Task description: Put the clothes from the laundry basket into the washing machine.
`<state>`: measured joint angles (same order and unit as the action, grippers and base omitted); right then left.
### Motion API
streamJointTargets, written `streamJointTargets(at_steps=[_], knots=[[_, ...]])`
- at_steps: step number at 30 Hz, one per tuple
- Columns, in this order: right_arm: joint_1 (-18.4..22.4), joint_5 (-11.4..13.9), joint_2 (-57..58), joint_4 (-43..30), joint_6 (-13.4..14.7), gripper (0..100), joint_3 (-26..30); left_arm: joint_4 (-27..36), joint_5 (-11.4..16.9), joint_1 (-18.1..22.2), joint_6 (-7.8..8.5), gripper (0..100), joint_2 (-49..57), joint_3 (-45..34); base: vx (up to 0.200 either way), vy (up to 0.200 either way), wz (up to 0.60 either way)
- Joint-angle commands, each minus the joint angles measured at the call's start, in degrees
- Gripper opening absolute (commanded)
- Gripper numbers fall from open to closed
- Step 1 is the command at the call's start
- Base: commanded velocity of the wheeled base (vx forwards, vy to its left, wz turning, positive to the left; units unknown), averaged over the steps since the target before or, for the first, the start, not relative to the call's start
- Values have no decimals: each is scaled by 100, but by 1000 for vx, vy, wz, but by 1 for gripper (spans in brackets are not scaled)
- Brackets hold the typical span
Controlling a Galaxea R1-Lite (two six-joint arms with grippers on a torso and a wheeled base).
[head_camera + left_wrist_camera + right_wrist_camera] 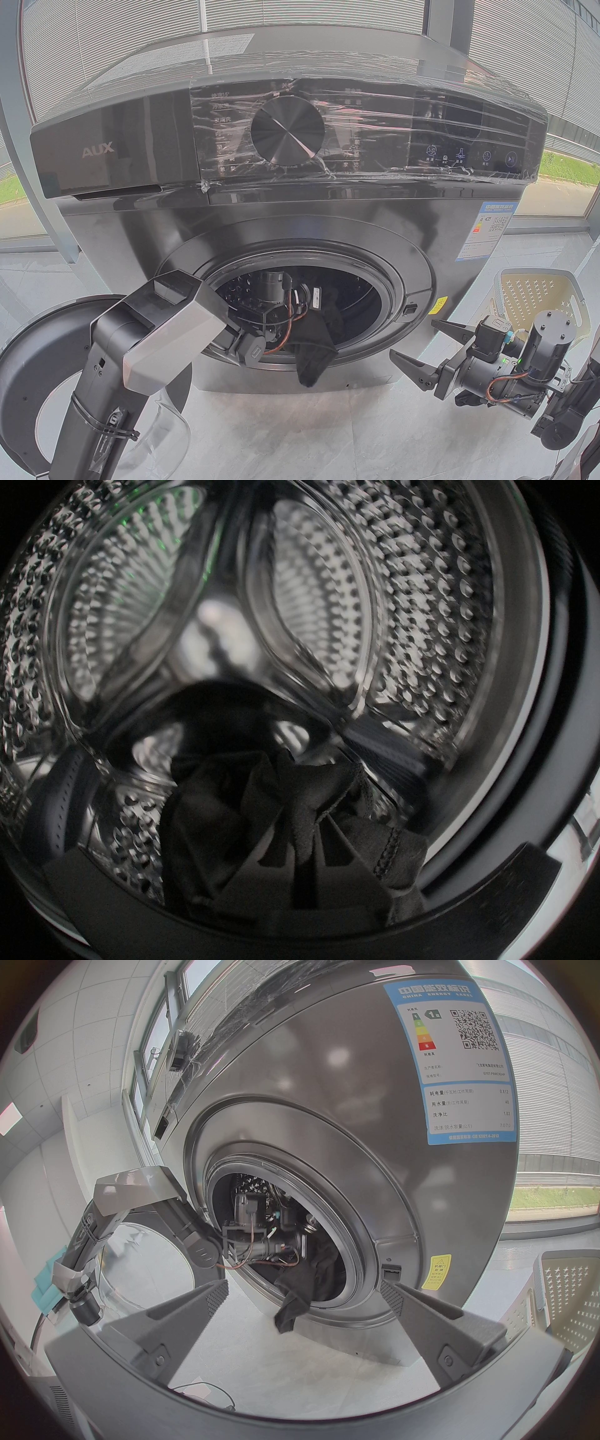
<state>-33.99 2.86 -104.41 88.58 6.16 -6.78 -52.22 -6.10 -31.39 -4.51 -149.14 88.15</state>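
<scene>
The right hand (pixel 412 340) hangs low over the pale floor (pixel 312 431). Its two fingers are spread wide with nothing between them, and they point toward the lower right front of the washing machine (pixel 350 215). Just behind this hand, on its outer side, stands the cream perforated laundry basket (pixel 539 299).

The machine's round door (pixel 34 369) stands swung wide open on the outer side of the left arm. The left hand (pixel 270 306) is pushed in through the round opening and sits inside the mouth of the drum (pixel 437 605).

A dark garment (pixel 312 357) is directly at this hand. In the left wrist view it is bunched up right in front of the hand on the bottom of the drum. I cannot tell whether the hand is closed on it or has let go. Below the hand, one end of the garment spills out over the lower lip of the opening and dangles down the machine's front, clear of the floor.

Beyond the hand, the dimpled steel wall and raised paddles of the drum curve away into the dark.

Above the left hand, the control panel carries a round dial (pixel 287 130) under crinkled clear film. A blue-edged label (pixel 487 230) is stuck on the front panel above the right hand.
</scene>
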Motion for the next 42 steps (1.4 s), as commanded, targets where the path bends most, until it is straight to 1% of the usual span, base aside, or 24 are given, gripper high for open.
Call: streamJointTargets(at_steps=[1, 4, 9, 10, 14, 16, 19, 22, 23, 25, 26, 28, 30, 32, 39, 41, 42], knots=[[-3, 4, -9, 2, 0, 100, 1, -60, -357, 230, -6, 0, -484, 941, 0, 0, 0], [-3, 4, -9, 2, 0, 100, 1, -51, -384, 283, 3, 0, -555, 1108, 0, 0, 0], [6, 4, -9, 2, 0, 100, 1, -51, -384, 274, 3, 0, -528, 1002, 0, 0, 0], [-3, 4, -9, 2, 0, 100, 1, -60, -375, 274, -6, 100, -520, 976, 0, 0, 0], [6, 4, -9, 2, 0, 100, 1, -60, -384, 221, -41, 100, -449, 853, 0, 0, 0], [6, 4, -9, 2, 0, 100, 10, -25, -375, 204, -24, 100, -274, 572, 0, 0, 0], [6, 4, -9, 2, 0, 100, 1, 54, -278, 107, -15, 100, 52, -44, 0, 0, 0], [-3, 4, -9, 2, 0, 100, 1, 116, -50, 1, -15, 100, 280, -641, 0, 0, 0], [-3, 4, -9, 2, 0, 100, 1, 125, 109, -60, -15, 100, 403, -958, 0, 0, 0], [-3, 4, -9, 2, 0, 100, 10, 125, 214, -104, -6, 100, 482, -1221, 0, 0, 0], [-3, 4, -9, 2, 0, 100, 10, 134, 223, -113, 20, 100, 491, -1327, 0, 0, 0], [-3, 4, -18, 2, 0, 100, 10, 186, 223, -113, 91, 100, 491, -1397, 0, 0, 0], [-3, 4, -18, 2, 0, 100, 10, 221, 223, -78, 231, 100, 465, -1432, 0, 0, 0], [6, 4, -18, 2, 0, 100, 10, 230, 223, -51, 319, 100, 438, -1450, 0, 0, 0], [-3, 4, -18, 2, 0, 100, 10, 301, 214, 28, 363, 100, 298, -1503, 0, 0, 0], [-3, 4, -9, 2, 0, 100, 10, 309, 214, 37, 416, 100, 210, -1485, 0, 0, 0], [-3, 4, -9, 2, 0, 100, 10, 301, 214, 45, 442, 0, 192, -1476, 0, 0, 0]])
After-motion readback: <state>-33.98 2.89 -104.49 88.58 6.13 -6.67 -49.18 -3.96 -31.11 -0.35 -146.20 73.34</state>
